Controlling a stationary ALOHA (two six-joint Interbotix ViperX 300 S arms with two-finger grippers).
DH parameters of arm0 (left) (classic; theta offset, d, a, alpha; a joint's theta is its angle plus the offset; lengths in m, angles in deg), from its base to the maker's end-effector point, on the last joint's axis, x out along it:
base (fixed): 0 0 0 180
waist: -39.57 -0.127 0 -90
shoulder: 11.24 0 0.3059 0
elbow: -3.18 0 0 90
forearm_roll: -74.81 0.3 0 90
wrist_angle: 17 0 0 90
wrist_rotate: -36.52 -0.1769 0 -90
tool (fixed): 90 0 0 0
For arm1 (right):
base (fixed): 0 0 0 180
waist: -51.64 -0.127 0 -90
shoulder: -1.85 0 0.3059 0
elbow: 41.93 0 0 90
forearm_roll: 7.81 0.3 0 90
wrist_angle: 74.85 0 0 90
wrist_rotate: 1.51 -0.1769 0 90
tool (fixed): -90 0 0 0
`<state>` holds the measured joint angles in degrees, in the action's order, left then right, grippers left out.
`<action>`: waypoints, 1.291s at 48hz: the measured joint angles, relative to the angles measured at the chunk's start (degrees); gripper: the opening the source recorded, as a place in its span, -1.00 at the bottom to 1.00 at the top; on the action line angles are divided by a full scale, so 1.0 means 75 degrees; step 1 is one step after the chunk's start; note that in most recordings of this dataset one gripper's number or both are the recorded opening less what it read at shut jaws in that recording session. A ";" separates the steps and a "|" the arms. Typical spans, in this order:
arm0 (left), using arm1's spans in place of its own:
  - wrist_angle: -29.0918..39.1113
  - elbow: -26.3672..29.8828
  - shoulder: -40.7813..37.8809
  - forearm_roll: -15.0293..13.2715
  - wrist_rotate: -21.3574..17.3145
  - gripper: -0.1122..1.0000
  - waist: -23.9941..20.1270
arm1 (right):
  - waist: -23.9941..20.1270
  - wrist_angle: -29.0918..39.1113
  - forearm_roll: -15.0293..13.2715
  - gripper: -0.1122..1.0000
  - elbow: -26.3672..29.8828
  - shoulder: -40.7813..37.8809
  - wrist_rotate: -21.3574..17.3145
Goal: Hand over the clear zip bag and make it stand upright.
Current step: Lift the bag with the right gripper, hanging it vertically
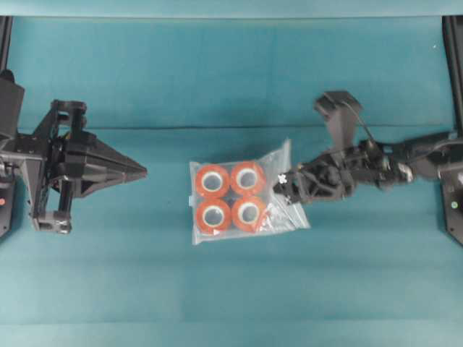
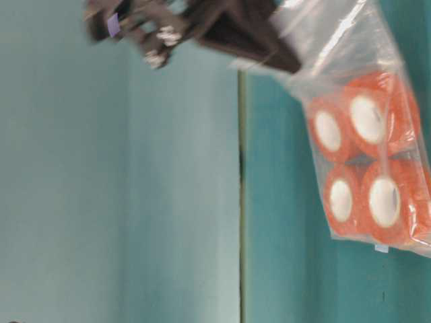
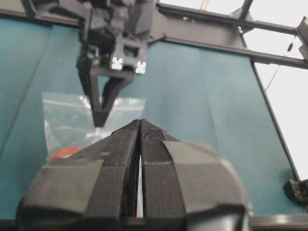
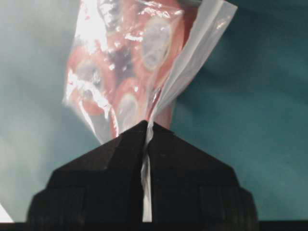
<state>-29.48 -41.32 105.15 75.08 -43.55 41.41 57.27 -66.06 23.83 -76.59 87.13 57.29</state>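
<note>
Already the right arm's fingers pinch the right edge of the clear, crinkly zip bag of orange tape rolls at mid-bench; the left arm's fingers, closed and empty, point at it from the left.

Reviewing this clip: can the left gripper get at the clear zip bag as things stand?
Probably yes. Bare cloth lies between the shut left gripper and the clear zip bag; the right gripper pinches the bag's far edge, leaving the near side free.
</note>
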 measured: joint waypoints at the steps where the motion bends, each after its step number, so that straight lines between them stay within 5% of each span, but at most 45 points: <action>1: 0.0023 0.0000 0.0000 0.0012 0.0000 -0.81 0.0000 | 0.0070 0.0246 -0.0047 -0.78 0.0129 0.0023 0.0117; 12: 0.0105 0.0000 0.0000 0.0012 -0.0047 -0.81 0.0000 | 0.0539 0.2496 -0.0563 -0.78 0.1629 0.0059 0.0996; 34: 0.0117 0.0000 0.0012 0.0012 -0.0070 -0.81 -0.0012 | 0.0598 0.6199 -0.2027 -0.78 0.4734 -0.0879 0.1734; 62: 0.0633 -0.0609 0.1254 0.0012 -0.0141 -0.81 -0.0668 | 0.0504 0.8941 -0.2156 -0.78 0.6926 -0.1922 0.3973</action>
<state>-24.73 -45.89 114.55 75.17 -44.60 36.40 61.05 1.00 7.65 -24.64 72.71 87.09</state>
